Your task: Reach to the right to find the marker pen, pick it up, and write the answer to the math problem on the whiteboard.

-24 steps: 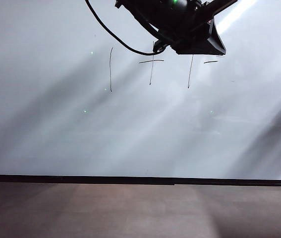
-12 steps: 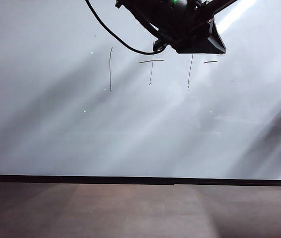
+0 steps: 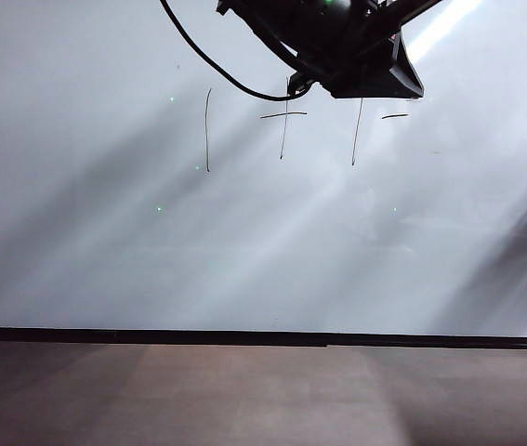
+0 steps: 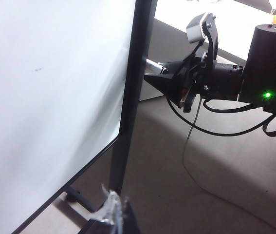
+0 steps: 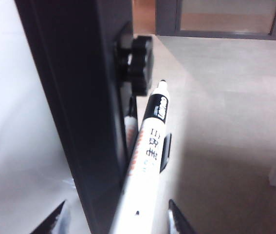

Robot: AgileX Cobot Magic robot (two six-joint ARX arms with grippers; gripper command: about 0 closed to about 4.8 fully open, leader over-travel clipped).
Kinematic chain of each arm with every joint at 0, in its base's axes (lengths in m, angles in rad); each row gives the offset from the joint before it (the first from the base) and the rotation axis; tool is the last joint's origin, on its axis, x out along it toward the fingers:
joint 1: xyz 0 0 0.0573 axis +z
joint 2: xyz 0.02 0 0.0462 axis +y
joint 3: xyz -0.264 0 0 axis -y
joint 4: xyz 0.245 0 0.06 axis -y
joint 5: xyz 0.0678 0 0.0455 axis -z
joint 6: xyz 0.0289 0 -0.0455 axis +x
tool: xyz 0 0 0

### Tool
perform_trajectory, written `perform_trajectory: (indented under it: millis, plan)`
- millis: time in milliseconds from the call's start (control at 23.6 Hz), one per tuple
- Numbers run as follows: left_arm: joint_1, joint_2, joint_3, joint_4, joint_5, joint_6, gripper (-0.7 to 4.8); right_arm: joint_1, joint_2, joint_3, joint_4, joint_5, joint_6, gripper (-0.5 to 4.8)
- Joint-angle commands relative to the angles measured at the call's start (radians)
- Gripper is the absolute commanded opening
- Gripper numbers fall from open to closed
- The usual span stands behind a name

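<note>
Whiteboard fills nearly the whole exterior view, with its black lower frame edge running across the bottom and brown floor under it. The math problem sits in the upper middle: a tall one, a plus, a second one and an equals dash. A black arm hangs in from the top centre and trails a cable towards the upper left. It covers the top of the second one and whatever lies above that single dash. It is the left arm, and its shut jaws show at its lower right end.

In the right wrist view the marker pen stands just beside the board's black frame post, held by a dark clip, tip pointing away from the camera. A black knob on the post sits near the tip. The right gripper has its jaws apart, one tip on each side of the barrel, neither visibly pressing. The post crowds one tip closely.

In the left wrist view the left gripper shows only as a sliver near the foot of the post. Its jaws are shut.
</note>
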Motion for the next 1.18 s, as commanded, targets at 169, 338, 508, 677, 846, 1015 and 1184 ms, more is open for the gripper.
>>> perform_trajectory:
  millis: [169, 338, 508, 677, 846, 1015, 1184]
  plan:
    - [-0.002, -0.006, 0.006, 0.037, 0.001, 0.004, -0.05, 0.001, -0.004, 0.008, 0.028, 0.042, 0.013, 2.49]
    - [-0.002, -0.006, 0.006, 0.039, 0.001, 0.004, -0.05, 0.001, -0.004, 0.008, 0.031, 0.047, 0.025, 2.05]
    - [-0.002, -0.006, 0.006, 0.04, 0.001, 0.004, -0.04, 0.001, -0.004, 0.008, 0.033, 0.047, 0.024, 1.31]
    - [-0.002, -0.006, 0.006, 0.043, 0.001, 0.004, -0.05, 0.001, -0.004, 0.008, 0.046, 0.046, 0.035, -0.07]
    - [-0.001, -0.006, 0.006, 0.056, 0.001, 0.004, -0.05, -0.029, -0.061, 0.005, 0.086, 0.136, 0.141, -0.08]
    - [-0.001, -0.006, 0.006, 0.266, 0.001, 0.004, -0.04, -0.137, -0.307, 0.003, -0.087, 0.227, 0.159, -0.08]
    - [0.0, -0.018, 0.006, 0.397, -0.002, 0.004, -0.05, -0.219, -0.576, -0.008, -0.362, 0.24, 0.221, -0.08]
